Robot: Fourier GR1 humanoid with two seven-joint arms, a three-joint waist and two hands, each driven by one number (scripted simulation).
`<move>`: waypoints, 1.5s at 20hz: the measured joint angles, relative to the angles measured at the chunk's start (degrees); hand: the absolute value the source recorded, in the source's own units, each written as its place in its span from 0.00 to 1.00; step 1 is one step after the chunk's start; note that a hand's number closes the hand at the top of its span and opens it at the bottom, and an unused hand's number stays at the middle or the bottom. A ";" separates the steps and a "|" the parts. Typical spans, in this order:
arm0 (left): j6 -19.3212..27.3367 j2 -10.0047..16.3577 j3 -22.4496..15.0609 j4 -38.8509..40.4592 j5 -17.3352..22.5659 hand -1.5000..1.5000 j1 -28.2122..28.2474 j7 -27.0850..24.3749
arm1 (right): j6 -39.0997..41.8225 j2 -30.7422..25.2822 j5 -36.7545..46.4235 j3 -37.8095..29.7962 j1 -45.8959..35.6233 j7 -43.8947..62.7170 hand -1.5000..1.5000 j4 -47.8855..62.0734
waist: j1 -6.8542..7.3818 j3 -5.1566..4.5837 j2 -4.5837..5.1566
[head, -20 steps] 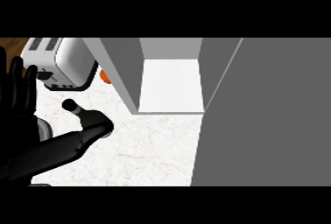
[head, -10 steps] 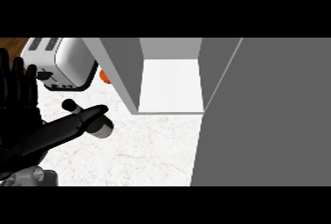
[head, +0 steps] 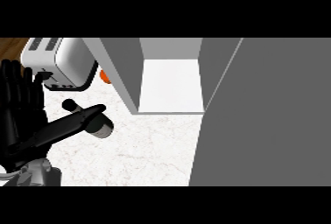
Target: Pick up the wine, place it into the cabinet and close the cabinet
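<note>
We are looking down at one black hand, showing toward the left. The left hand (head: 19,105) is resting open at the left edge, its fingers straight and pointing up. Its thumb is stretching out from it, slanting up and to the right. It is lying across the one wine bottle (head: 102,130) and hiding the bottle's middle. Only the dark neck is showing above the thumb, and the pale base is poking out below its tip. We cannot tell whether this hand is holding the bottle, or whether the bottle is lying on the white marbled counter (head: 149,153) or being carried above it. Beyond the left hand one white toaster (head: 58,57) is standing. One small orange thing (head: 104,76) is peeking out beyond the thumb, between the toaster and the one cabinet (head: 123,74). The cabinet is standing open to the right of the hand, its white inner floor showing, and its one grey door (head: 271,118) is filling the far right.
</note>
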 measured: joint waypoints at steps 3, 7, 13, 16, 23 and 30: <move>-0.63 -0.28 0.37 1.34 1.29 0.00 2.24 -2.23 | -0.21 -0.96 -0.07 -1.44 -2.04 1.06 0.00 -0.03 | 0.01 0.00 -0.03; -0.49 -0.44 0.07 4.17 3.47 0.00 4.87 -6.55 | -0.53 -0.90 -0.02 -1.37 -2.32 1.16 0.00 0.01 | 0.02 0.01 -0.01; 0.10 -0.71 0.94 10.79 7.89 0.00 7.34 -14.70 | -0.71 -1.32 0.06 -1.30 -1.62 1.08 0.00 -0.20 | -0.07 0.00 0.01; -0.64 -0.75 1.03 13.38 10.10 0.00 9.18 -18.76 | -0.70 -1.82 -0.11 -2.16 -2.18 1.34 0.00 -0.24 | -0.05 0.01 -0.01; -3.55 -0.76 2.59 22.69 15.75 0.00 11.26 -29.97 | -1.23 -2.00 -0.18 -2.32 -4.17 1.73 0.00 0.18 | -0.03 -0.01 0.00; -6.87 -0.44 5.01 31.03 19.97 0.00 11.05 -36.36 | -1.39 -1.92 -0.34 -1.73 -4.34 1.61 0.00 0.12 | -0.06 0.00 0.01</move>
